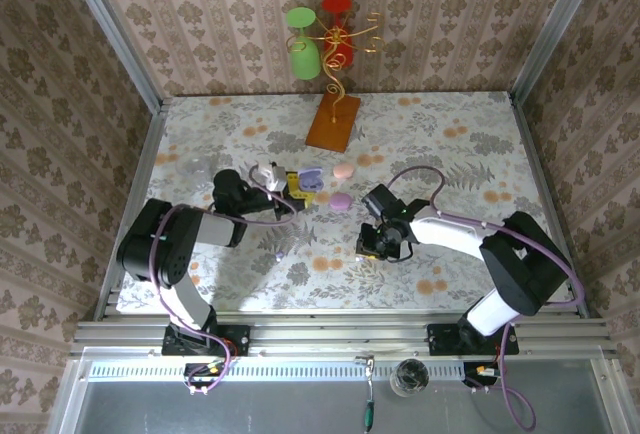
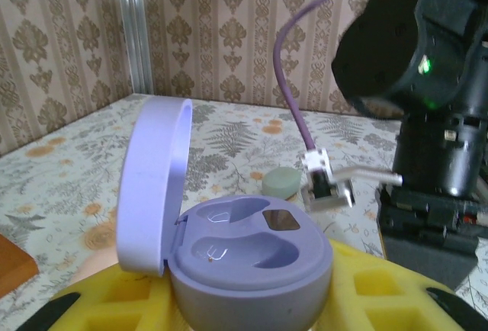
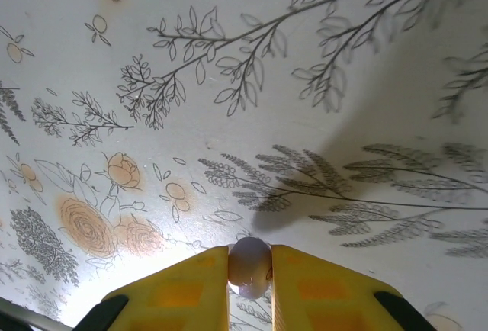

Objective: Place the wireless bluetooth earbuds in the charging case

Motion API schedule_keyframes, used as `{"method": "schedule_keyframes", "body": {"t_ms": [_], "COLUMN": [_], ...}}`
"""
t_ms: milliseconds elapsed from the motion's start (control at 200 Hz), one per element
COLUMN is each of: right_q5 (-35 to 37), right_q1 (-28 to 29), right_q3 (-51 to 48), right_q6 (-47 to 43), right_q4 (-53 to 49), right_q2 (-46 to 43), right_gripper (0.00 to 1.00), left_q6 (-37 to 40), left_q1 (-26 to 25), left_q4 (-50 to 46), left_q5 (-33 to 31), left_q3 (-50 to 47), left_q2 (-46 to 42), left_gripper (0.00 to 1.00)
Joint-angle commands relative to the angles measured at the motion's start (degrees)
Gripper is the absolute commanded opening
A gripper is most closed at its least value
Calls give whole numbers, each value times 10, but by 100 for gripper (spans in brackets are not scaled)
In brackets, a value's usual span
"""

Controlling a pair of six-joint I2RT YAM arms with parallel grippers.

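Note:
A lilac charging case (image 2: 252,258) stands open between my left gripper's (image 2: 252,304) yellow fingers (image 2: 381,285), lid (image 2: 152,186) upright on the left. Both of its wells are empty. From above, the same case (image 1: 310,180) sits left of centre in my left gripper (image 1: 298,186). My right gripper (image 3: 250,274) is shut on a tiny purple earbud (image 3: 249,264), pinched between its yellow fingers just above the floral tablecloth. In the top view my right gripper (image 1: 370,243) is right of the case and nearer the front edge.
A closed pink case (image 1: 344,170) and a closed purple case (image 1: 340,202) lie just right of the open case. A mint case (image 2: 284,182) rests on the cloth near my right arm (image 2: 427,117). At the back stands a gold stand on a wooden base (image 1: 333,121) with green and red glasses.

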Motion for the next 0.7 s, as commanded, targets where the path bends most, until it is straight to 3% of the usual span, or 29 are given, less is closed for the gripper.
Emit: {"method": "schedule_keyframes", "body": {"t_ms": [0, 695], "right_q5": [35, 67], "right_q1": [-13, -34], "right_q3": [30, 235], "right_q6": [-40, -165], "right_q4": [-58, -185], "right_q2": [-32, -23], "right_gripper": [20, 21], "left_q6": [24, 71], "left_q1": [-14, -82], "left_q4": [15, -30], "left_q5": [-6, -23], "left_q3": [3, 30], "left_q2": [16, 76], "left_gripper": [23, 21]}}
